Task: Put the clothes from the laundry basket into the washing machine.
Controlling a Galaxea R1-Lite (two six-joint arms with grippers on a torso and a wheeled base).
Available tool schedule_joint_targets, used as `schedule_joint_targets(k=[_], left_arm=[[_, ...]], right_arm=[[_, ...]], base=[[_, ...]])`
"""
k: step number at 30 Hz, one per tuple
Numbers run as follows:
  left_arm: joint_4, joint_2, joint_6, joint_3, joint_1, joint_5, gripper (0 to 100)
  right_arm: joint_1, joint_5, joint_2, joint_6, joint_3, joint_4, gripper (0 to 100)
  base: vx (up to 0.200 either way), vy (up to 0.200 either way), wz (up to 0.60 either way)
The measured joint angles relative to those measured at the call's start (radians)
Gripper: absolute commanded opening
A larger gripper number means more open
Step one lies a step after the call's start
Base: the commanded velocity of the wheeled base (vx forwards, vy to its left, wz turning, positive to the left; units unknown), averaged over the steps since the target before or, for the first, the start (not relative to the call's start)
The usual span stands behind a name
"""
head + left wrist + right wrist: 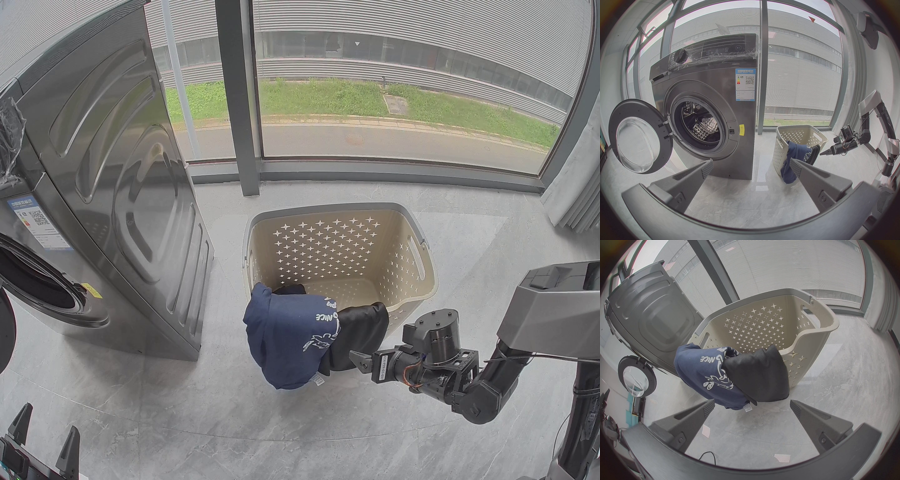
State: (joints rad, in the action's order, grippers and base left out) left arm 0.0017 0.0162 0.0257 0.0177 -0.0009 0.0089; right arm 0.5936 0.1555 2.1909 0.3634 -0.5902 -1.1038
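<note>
Shows laundry basket (337,209) at centre, navy garment (284,340) and black garment (359,328) draped over its lower rim, washing machine (119,187) at left, right gripper (357,361) just beside black garment.

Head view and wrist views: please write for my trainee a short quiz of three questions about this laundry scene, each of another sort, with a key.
1. True or false: the door of the washing machine is shut.
2. What hangs over the rim of the laundry basket? A) a blue garment and a black garment; B) one white towel; C) nothing.
3. Fill in: the right gripper is ___ (open or shut).
Key: 1 false; 2 A; 3 open.
</note>
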Motion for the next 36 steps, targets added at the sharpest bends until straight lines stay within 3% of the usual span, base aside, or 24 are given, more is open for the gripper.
schedule_joint_targets(k=[25, 36], left_arm=[[0.0, 0.0, 0.004, 0.0, 0.0, 0.0, 100], [0.0, 0.0, 0.005, 0.0, 0.0, 0.0, 100]], right_arm=[[-0.017, 0.015, 0.21, 0.0, -0.289, -0.003, 100], [-0.041, 0.017, 0.223, -0.021, -0.267, -0.003, 100]], base=[[0.0, 0.0, 0.0], [0.0, 0.0, 0.0]])
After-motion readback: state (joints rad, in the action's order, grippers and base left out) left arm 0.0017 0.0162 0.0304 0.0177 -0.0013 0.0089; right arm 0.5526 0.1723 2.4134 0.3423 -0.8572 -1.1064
